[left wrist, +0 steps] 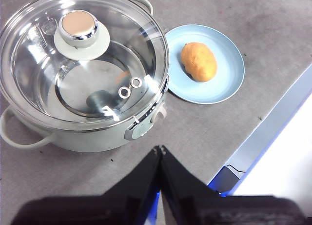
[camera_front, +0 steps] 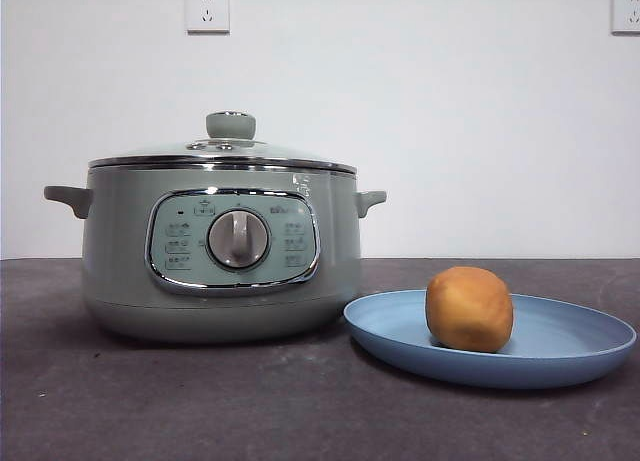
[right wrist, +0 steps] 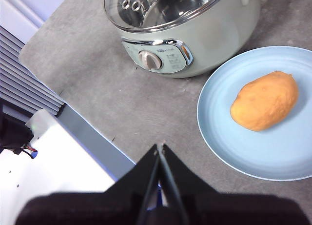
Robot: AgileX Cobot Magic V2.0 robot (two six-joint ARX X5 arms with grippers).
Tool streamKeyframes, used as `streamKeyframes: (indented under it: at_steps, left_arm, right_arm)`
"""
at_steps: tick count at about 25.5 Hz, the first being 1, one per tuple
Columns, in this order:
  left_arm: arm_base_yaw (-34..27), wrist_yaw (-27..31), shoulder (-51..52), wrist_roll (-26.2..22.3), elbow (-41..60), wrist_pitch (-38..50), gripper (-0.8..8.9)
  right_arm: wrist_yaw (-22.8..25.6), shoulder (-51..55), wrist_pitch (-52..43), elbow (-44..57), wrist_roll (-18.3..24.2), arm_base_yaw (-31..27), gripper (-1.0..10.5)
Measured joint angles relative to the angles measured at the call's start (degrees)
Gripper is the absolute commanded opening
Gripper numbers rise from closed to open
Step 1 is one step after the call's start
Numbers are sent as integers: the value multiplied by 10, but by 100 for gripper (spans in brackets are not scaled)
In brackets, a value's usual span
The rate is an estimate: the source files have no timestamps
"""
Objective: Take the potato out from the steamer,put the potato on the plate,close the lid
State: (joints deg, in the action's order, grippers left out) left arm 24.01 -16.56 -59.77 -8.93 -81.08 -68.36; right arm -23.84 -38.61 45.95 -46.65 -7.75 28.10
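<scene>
Now potato (camera_front: pixel 469 309) on plate (camera_front: pixel 560 366), lid (camera_front: pixel 225 153) on steamer (camera_front: pixel 220 251), both tools clenched, empty.

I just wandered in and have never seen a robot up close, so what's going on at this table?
Right now nothing is being handled. The potato lies on the blue plate, and the glass lid sits closed on the green steamer beside it. The left claw and right claw are both shut, empty and held back from everything. The job looks finished.

lid (left wrist: pixel 83 64) – clear glass, chrome rim | plate (right wrist: pixel 229 142) – matte | potato (right wrist: pixel 264 101) – smooth
</scene>
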Motion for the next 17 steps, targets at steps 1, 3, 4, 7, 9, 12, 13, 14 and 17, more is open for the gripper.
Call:
streamKeyframes:
  at_steps: [1, 3, 4, 7, 9, 12, 13, 14, 17]
  left_arm:
    - [0, 4, 0, 0, 0, 5, -4]
    - [-5, 20, 1, 0, 0, 34, -4]
    - [-19, 26, 6, -1, 1, 70, -4]
    - [-89, 26, 53, -5, 16, 229, -4]
    - [-131, 7, 107, -4, 64, 330, -4]
    - [-193, 1, 206, -4, 200, 488, -4]
    - [-202, 1, 223, -4, 226, 512, -4]
    - [-215, 1, 251, -4, 266, 547, -4]
    - [-240, 5, 312, -4, 361, 607, -4]
  right_arm:
    - [0, 0, 0, 0, 0, 0, 0]
    - [0, 0, 0, 0, 0, 0, 0]
    - [0, 0, 0, 0, 0, 0, 0]
    - [0, 0, 0, 0, 0, 0, 0]
    - [0, 0, 0, 0, 0, 0, 0]
    - [0, 0, 0, 0, 0, 0, 0]
    - [0, 0, 0, 0, 0, 0, 0]
    - [0, 0, 0, 0, 0, 0, 0]
    - [0, 0, 0, 0, 0, 0, 0]
